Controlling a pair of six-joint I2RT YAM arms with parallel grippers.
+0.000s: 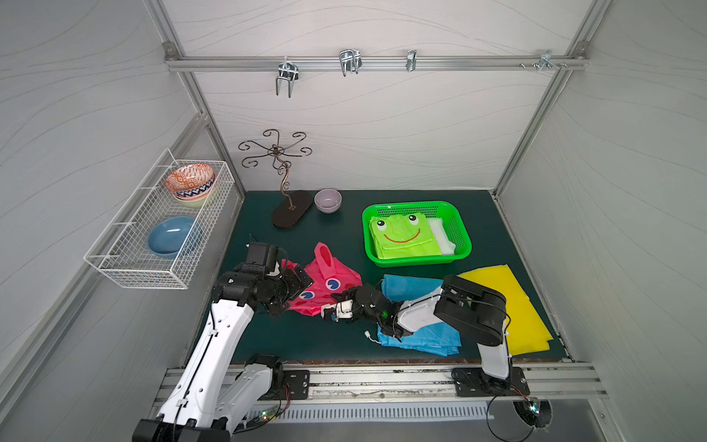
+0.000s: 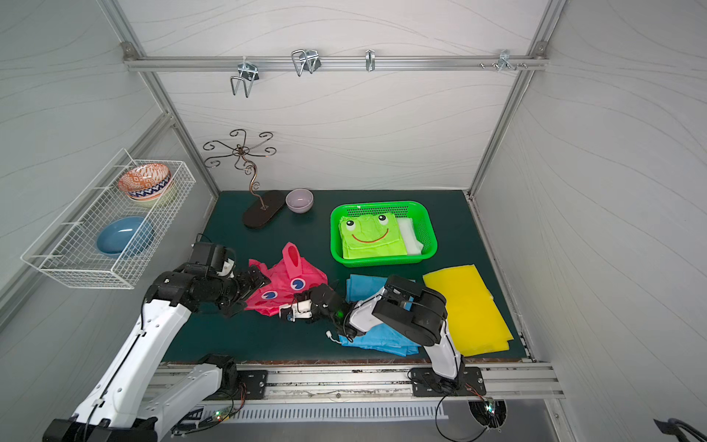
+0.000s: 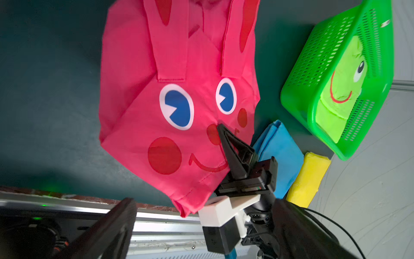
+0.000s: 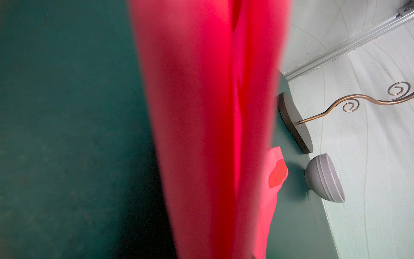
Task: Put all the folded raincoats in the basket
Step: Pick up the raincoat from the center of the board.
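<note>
Pink raincoat [image 1: 325, 276] lies on the table, to the left of the basket [image 1: 416, 261] and nearer the robot. Right gripper [image 1: 327, 304], the nearer to the basket, is clamped on the raincoat's hem. Left gripper [image 1: 294, 292] is spread wide and empty. Judged: the right arm carries.

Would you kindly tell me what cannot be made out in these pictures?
- Right wrist view: the pink raincoat, blurred up close, hides the fingers of the right gripper.
- Both top views: the green raincoat covers most of a white item in the basket; unidentifiable.
- Top views: the right arm hides part of the blue raincoat.
</note>
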